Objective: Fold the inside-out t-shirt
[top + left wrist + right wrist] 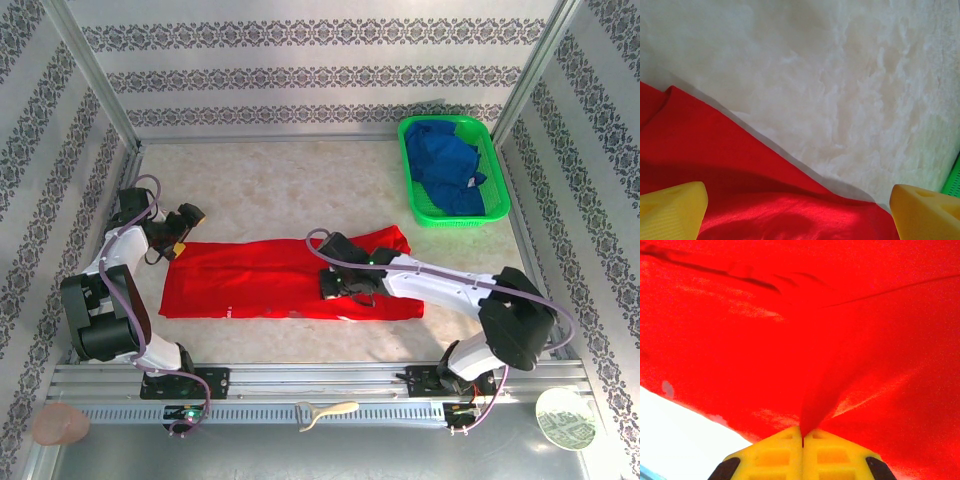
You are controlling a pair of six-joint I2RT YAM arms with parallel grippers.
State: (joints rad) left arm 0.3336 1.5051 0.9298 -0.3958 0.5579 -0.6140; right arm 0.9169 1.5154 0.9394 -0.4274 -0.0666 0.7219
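Pinching a raised ridge of fabric, the right gripper [802, 432] has its yellow jaws pressed together on the bright red short-sleeved cloth t-shirt [260, 278], at the near edge of its right half. The garment lies flat as a long band across the middle of the pale mottled table [280, 190], its far right corner close to the green plastic basket [410, 180] holding a blue garment [448, 160] at the far right corner. The left gripper [178, 238] hangs over the shirt's far left corner with its yellow fingers [670, 210] spread wide, red cloth between them and nothing clamped. Judgement: the step in hand is securing the cloth for a fold. To do it well, the right pinch should be confirmed to hold every layer, which cannot be told from the wrist view. The left jaws need to settle lower and close squarely on the hem. Both arms should then lift together, low and level, so the band folds without skewing or dragging.
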